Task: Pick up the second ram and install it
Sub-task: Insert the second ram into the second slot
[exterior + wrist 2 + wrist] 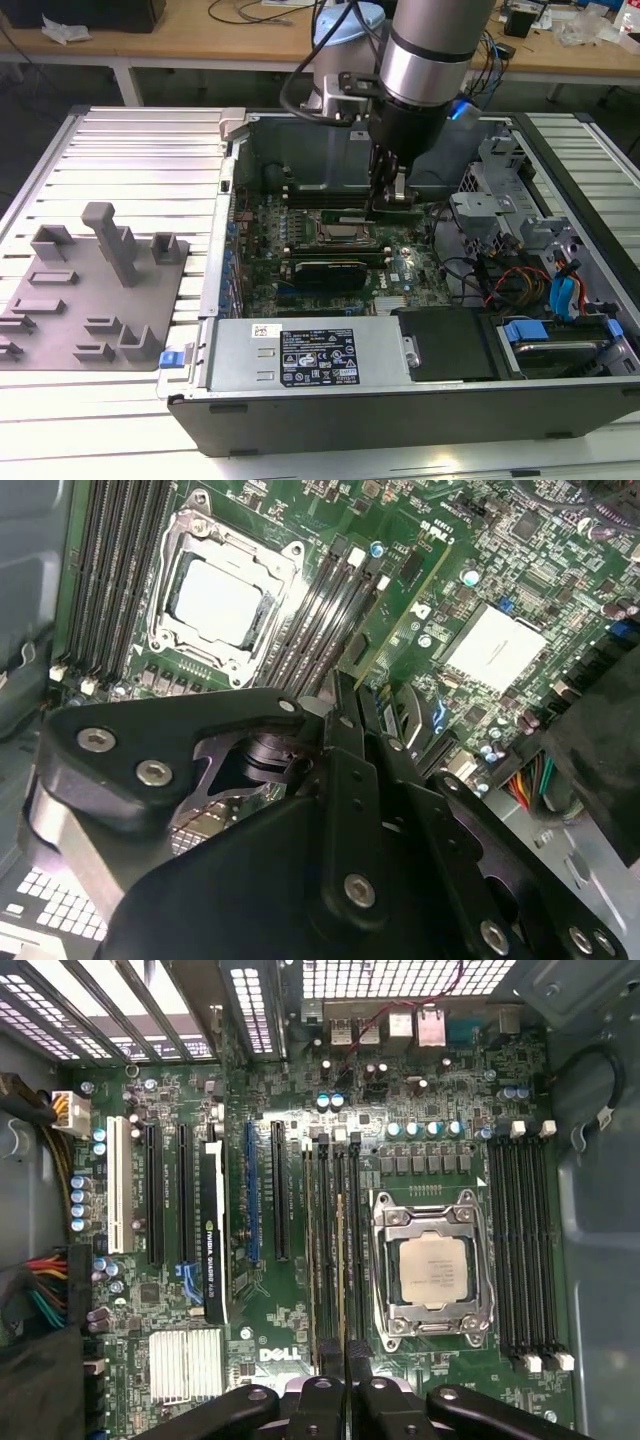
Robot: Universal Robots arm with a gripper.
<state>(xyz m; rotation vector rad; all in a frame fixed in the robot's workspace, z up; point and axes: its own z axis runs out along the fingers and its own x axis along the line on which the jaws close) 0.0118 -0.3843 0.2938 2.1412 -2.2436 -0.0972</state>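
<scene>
One gripper (392, 200) — one second ram (341, 1260) clamped, over memory slots (325, 1250)

Fixture plate (95, 300) lies on the table, at the exterior view's left of the open case (400, 400). Motherboard (330, 250) inside it (gripper (392, 205) directly above, over memory slots (335, 1250) beside the processor socket (432, 1270)).

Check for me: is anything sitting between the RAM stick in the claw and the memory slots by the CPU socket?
Nothing visible. The claw holds the second ram edge-down right over the slot bank beside the CPU socket. No cable or card crosses between them, though the claw hides the stick's near end.
</scene>
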